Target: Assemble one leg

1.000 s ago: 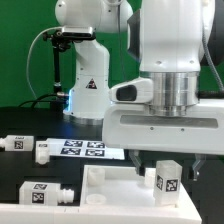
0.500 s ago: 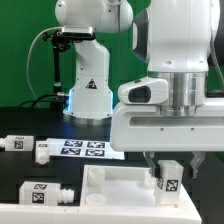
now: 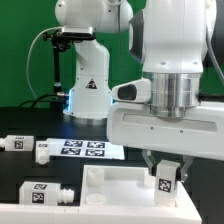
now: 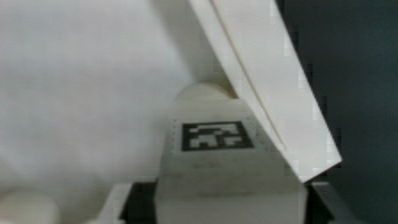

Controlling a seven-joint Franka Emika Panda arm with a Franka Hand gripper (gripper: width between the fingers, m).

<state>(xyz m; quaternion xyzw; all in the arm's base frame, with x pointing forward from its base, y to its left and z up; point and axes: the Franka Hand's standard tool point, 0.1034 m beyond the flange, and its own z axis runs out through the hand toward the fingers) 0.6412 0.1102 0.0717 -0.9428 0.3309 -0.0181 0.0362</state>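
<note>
Leg clamped in gripper, over white panel, spare legs nearby

Glossy white arm with grey metal wrist ring.

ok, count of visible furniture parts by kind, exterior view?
Legs: 4, one in the gripper, three loose on the table
Panel: 1
Marker board, not furniture: 1
Total furniture parts: 5
</note>
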